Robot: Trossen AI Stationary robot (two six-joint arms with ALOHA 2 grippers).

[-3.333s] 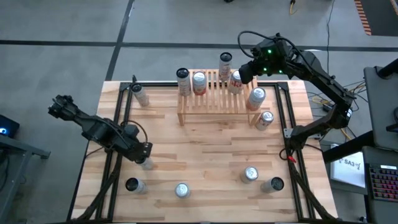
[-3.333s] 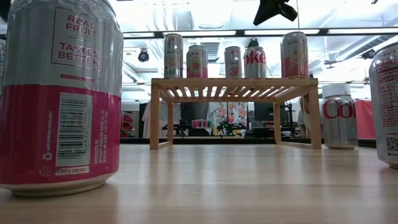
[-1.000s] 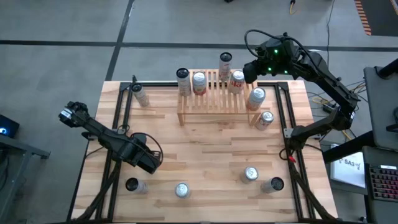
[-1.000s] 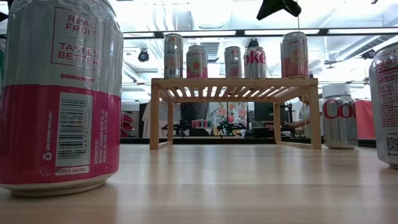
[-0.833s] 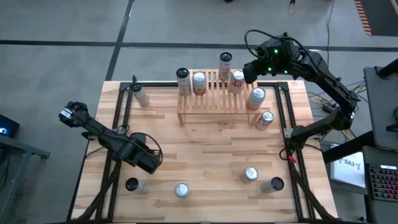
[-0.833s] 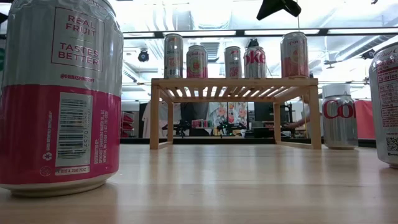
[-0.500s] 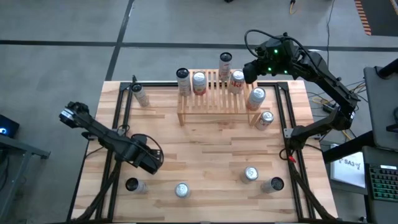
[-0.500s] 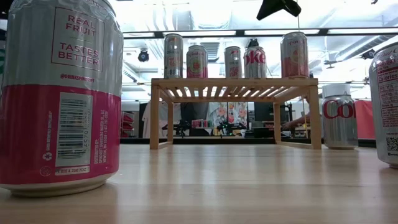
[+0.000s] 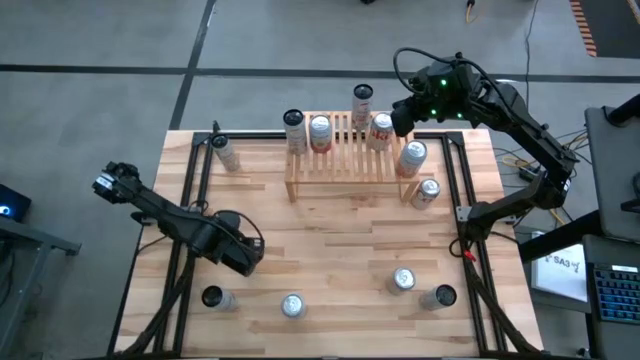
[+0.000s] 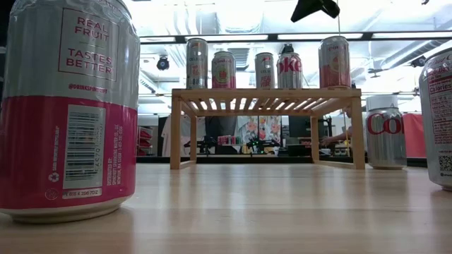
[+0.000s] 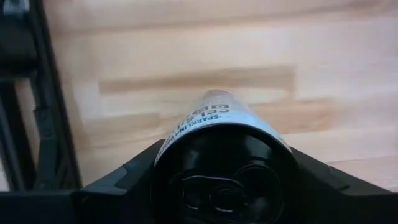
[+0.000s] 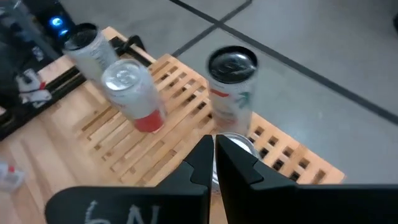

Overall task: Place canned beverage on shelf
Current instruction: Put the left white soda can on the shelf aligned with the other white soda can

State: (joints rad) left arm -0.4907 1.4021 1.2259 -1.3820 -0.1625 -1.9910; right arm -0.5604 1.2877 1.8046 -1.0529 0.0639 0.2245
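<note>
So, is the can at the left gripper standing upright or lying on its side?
Standing upright: in the left wrist view the can shows its black top end, its body running down away from the camera between the left gripper's fingers.

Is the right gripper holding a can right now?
No. The right gripper hangs shut and empty above the shelf, its fingers pressed together over a can top.

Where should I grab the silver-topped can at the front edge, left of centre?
Grip the can around its side wall at mid-height, coming down from above. It stands upright with nothing close beside it, and its round wall offers two opposite faces to squeeze.
</note>
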